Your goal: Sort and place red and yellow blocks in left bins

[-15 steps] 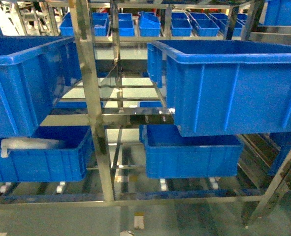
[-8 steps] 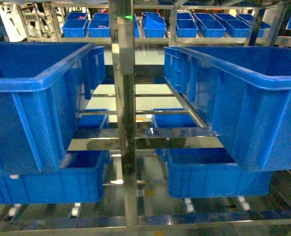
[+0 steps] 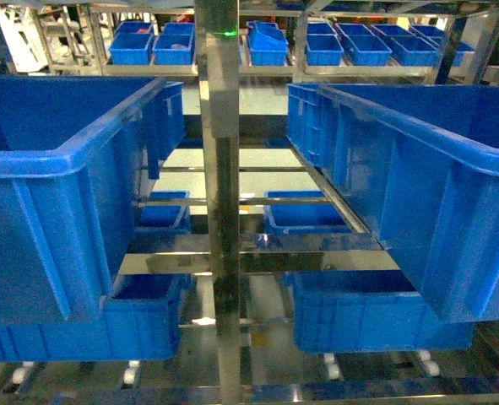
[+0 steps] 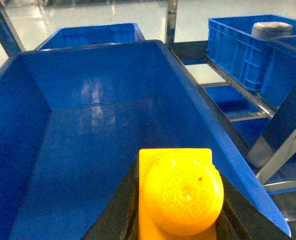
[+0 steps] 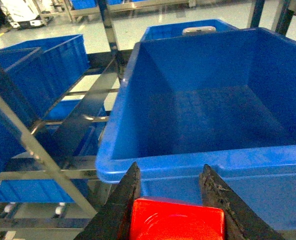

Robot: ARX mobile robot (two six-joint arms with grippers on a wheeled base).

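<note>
In the left wrist view the yellow block (image 4: 180, 195) sits stud-up between black fingers (image 4: 118, 207); my left gripper (image 4: 175, 200) is shut on it, over the inside of a large blue bin (image 4: 62, 150) near its right wall. In the right wrist view the red block (image 5: 175, 220) is clamped in my right gripper (image 5: 170, 167), which hangs just outside the near rim of another large blue bin (image 5: 188, 162). The head view shows the upper left bin (image 3: 55, 169) and upper right bin (image 3: 435, 169), but neither gripper nor either block.
A steel rack post (image 3: 219, 211) stands between the two upper bins. Lower blue bins (image 3: 376, 312) sit on the shelf beneath, and several small ones line the far rack (image 3: 266, 46). A white object (image 4: 271, 29) lies in a bin to the right, and another white object (image 5: 199, 30) behind the right bin.
The head view has swung so that the steel post went from left of centre to the middle. Both upper bins now look larger and closer.
</note>
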